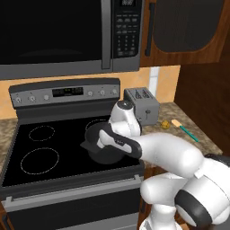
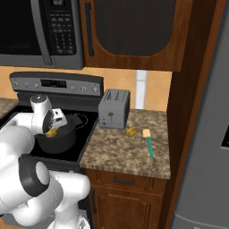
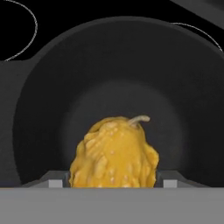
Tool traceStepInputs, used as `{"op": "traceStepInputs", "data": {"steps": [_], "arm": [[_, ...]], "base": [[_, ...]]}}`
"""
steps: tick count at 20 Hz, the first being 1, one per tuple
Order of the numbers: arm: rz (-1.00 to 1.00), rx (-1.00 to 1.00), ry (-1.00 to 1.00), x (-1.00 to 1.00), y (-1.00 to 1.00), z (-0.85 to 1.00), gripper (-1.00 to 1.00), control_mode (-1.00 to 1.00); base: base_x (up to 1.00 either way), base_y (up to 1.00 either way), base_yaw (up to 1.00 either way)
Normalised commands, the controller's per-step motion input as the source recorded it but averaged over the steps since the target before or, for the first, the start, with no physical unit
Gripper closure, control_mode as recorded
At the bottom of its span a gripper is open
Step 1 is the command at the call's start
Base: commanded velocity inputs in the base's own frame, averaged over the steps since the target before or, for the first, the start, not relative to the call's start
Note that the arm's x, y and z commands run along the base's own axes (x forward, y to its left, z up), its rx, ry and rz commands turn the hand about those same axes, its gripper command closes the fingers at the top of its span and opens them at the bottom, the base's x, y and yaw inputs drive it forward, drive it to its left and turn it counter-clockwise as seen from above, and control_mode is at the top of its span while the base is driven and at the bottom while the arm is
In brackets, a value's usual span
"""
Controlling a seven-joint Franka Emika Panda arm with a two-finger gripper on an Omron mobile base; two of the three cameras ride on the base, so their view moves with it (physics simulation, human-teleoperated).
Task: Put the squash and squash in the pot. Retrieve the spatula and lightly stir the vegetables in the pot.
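Note:
My gripper [image 3: 112, 181] is shut on a bumpy yellow-orange squash [image 3: 114, 153] and hangs right over the mouth of the dark pot [image 3: 122, 65]. From the right base view, this squash [image 2: 52, 132] sits just above the rim of the pot [image 2: 63, 141] on the stove's right front burner. My arm covers much of the pot [image 1: 91, 144] in the left base view. The other squash [image 2: 130, 131] lies on the granite counter beside the toaster. Next to it lies the spatula [image 2: 149, 143], teal handle toward the front, cream blade toward the back.
A grey toaster [image 2: 114, 108] stands at the back of the counter [image 2: 120, 154], right of the stove [image 1: 40, 148]. A microwave [image 1: 58, 31] hangs above the stove. A wooden wall panel [image 2: 188, 112] bounds the counter's right side.

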Motion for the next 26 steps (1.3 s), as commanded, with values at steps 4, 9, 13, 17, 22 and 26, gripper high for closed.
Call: {"op": "traceStepInputs", "data": {"steps": [4, 9, 13, 17, 22, 26], "arm": [[0.01, 0.0, -0.04, 0.02, 0.0, 0.12, -1.0, -1.0], [0.0, 0.0, -0.13, -0.2, -0.01, 0.63, -1.0, -1.0], [0.0, 0.0, -0.21, -0.67, -0.16, 0.85, -1.0, -1.0], [0.0, 0.01, -0.18, -0.61, -0.58, 0.65, -1.0, -1.0], [-0.01, 0.07, -0.12, -0.3, -0.94, 0.53, -1.0, -1.0], [-0.01, 0.16, -0.06, -0.26, -1.0, 0.44, -1.0, -1.0]], "base": [[0.0, 0.0, 0.0], [0.0, 0.0, 0.0], [0.0, 0.0, 0.0], [0.0, 0.0, 0.0], [0.0, 0.0, 0.0], [0.0, 0.0, 0.0]]}}
